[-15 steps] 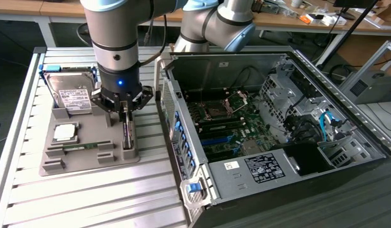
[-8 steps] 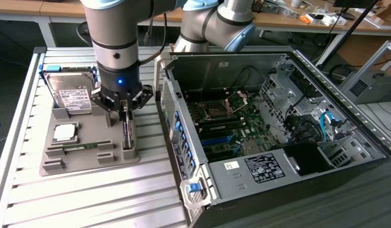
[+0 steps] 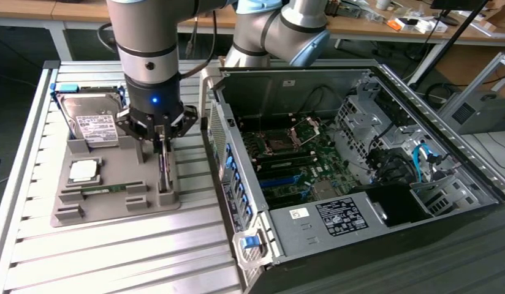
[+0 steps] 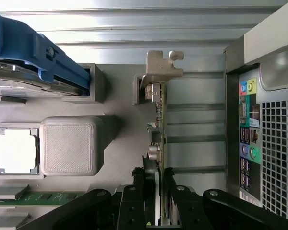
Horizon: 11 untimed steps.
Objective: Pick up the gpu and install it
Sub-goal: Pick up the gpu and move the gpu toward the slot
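The gpu (image 3: 164, 176) stands on edge in a slot of the grey holder (image 3: 113, 211) on the slatted table, at the exterior view's left. In the wrist view the gpu (image 4: 158, 124) shows edge-on as a thin dark board with its silvery bracket (image 4: 161, 67) at the far end. My gripper (image 3: 161, 150) reaches straight down onto the card. Its two black fingers (image 4: 148, 179) press against either face of the board, so the gripper (image 4: 158, 191) is shut on it. The card still sits in the holder.
The holder also carries a hard drive (image 3: 93, 119) with a blue rail (image 4: 43, 52), a square processor (image 3: 83, 171) and a green memory stick (image 3: 105, 190). The open computer case (image 3: 334, 159) lies just to the exterior view's right, its rear port panel (image 4: 247, 139) close to the card.
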### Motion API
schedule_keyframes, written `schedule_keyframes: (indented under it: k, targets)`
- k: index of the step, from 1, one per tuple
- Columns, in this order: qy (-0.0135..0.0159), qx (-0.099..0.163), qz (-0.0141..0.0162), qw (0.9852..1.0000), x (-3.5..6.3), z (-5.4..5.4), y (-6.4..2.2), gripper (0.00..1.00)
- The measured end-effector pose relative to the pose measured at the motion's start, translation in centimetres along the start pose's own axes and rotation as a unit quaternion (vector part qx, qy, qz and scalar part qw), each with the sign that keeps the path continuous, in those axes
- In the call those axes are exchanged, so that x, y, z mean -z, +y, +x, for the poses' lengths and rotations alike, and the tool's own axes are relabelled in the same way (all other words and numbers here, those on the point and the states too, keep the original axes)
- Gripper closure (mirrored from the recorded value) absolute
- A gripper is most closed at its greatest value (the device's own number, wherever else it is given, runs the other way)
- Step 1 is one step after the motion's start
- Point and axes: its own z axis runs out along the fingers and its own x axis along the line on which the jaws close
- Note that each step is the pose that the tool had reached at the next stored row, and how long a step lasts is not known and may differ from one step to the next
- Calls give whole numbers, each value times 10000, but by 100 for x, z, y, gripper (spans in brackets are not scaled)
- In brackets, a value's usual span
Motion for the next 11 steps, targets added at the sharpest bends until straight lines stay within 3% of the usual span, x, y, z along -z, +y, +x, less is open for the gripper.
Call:
schedule_keyframes:
  k: [11]
  targets:
    - [0,0,0,10000,153,-4,5,73]
